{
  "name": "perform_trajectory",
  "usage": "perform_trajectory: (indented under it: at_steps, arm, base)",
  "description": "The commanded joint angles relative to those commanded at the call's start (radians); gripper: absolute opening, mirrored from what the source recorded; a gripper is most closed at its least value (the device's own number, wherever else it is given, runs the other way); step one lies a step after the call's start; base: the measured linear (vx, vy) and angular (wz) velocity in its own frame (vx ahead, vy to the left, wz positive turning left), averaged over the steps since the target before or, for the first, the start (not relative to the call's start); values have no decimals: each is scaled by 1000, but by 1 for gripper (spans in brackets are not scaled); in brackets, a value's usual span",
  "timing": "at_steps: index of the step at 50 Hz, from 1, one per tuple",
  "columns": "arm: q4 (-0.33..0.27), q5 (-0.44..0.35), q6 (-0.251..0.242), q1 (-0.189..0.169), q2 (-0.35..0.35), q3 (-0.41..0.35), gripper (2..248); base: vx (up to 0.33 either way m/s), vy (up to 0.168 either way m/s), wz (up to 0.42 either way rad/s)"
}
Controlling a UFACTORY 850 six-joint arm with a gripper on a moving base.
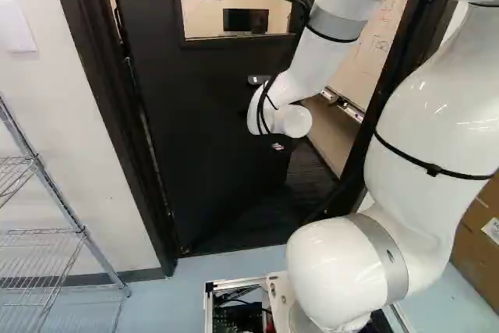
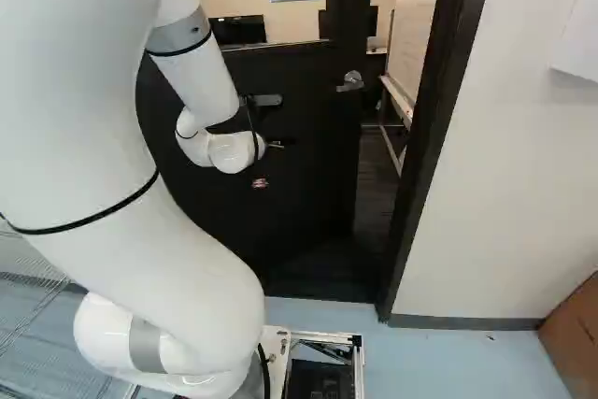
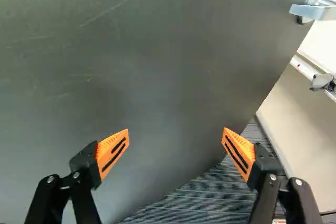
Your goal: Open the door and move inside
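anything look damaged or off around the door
Only something minor: the wrist view shows a faint pale scratch on the dark door, ahead of the open fingers, standing out against the otherwise fairly even surface. The door stands partly open, which suits the task. I see no spill.

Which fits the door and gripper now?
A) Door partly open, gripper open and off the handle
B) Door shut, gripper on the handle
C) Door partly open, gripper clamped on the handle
A: floor shows past the door's edge, and the gripper's spread fingers are clear of the handle.
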State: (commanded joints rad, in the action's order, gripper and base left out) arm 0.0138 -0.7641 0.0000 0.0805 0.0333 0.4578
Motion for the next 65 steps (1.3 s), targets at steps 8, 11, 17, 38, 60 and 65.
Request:
perform_trajectory:
  at_steps: [8,11,17,38,60,65]
  arm:
    - [0,0,0,0,0,0,247]
    - [0,0,0,0,0,0,247]
    - [0,0,0,1,4,4,247]
    - [3,0,0,3,9,9,247]
    - [92,0,0,40,49,52,247]
    - [119,0,0,52,62,66,247]
  base:
    - [85,33,-8]
    - [79,32,-12]
    - [31,13,0]
    - [0,0,0]
    - [0,0,0]
    - [0,0,0]
